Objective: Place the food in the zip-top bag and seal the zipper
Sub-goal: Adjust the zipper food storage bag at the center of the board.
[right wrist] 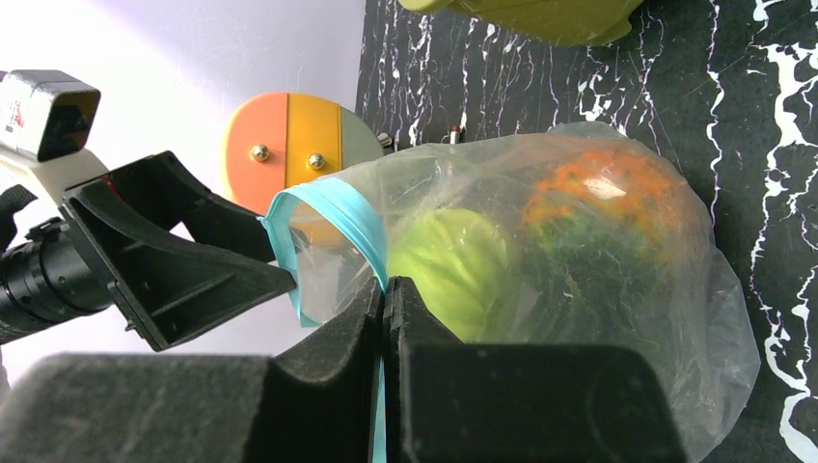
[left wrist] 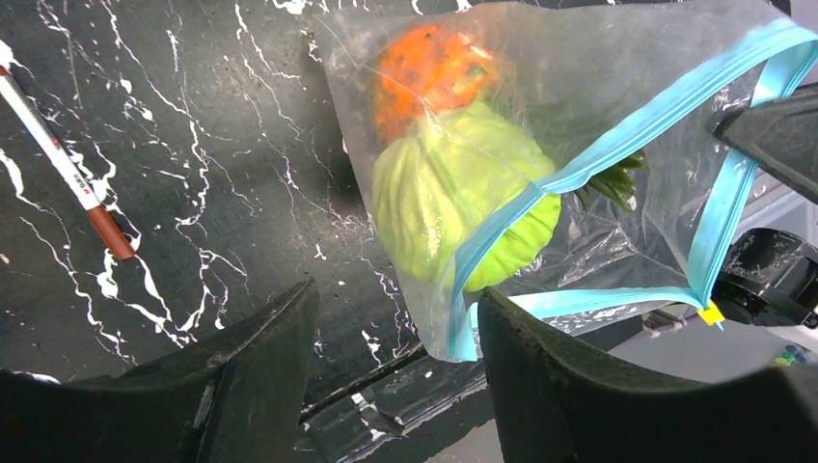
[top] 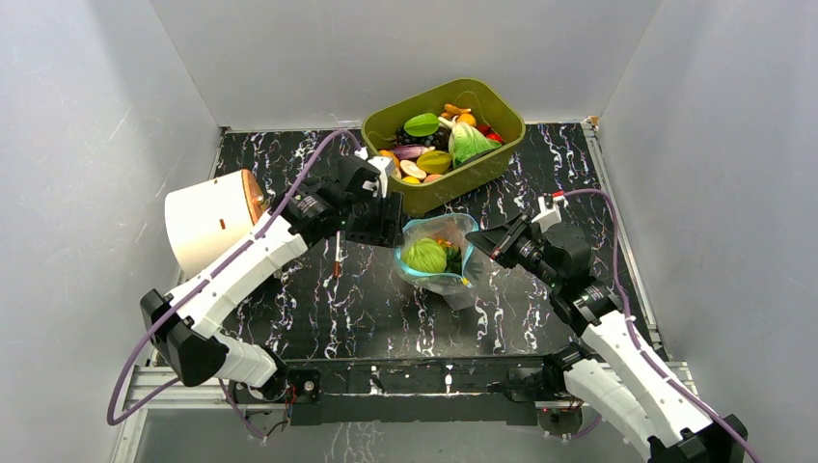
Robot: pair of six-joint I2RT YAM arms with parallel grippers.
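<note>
**Operator:** What is hidden or hard to read?

**Spotter:** The stretch of zipper (left wrist: 627,135) inside your right pincer (right wrist: 383,289) is covered by its own fingers. Those fingers also cut off the near lower part of the zip-top bag (right wrist: 695,328). The orange pineapple (left wrist: 429,68) is only a blur through the crinkled plastic, and its green leaves (left wrist: 613,183) sit partly behind the strip. Your right wrist view crops the olive-green tub (top: 453,190) to a sliver.

**Operator:** How is my right pincer set?

**Spotter:** Its jaws are pressed together on the light-blue zipper with no gap. The pale-green cabbage (left wrist: 434,193) bulges in the bag just past its tips, and the pineapple lies farther on.

**Operator:** And the left?

**Spotter:** Your left pincer (left wrist: 395,289) stands wide apart and holds nothing. A corner of the bag lies in the gap, close to the finger on the right of that wrist view. I cannot tell whether they touch. The cabbage is straight ahead of its tips, inside the bag. A white pen (left wrist: 53,149) lies on the black marbled table (left wrist: 193,145), ahead and to its left, well apart from the bag. Between your two pincers the zipper's two strips gape in a loop, unsealed. The tub of toy food sits beyond both pincers.
</note>
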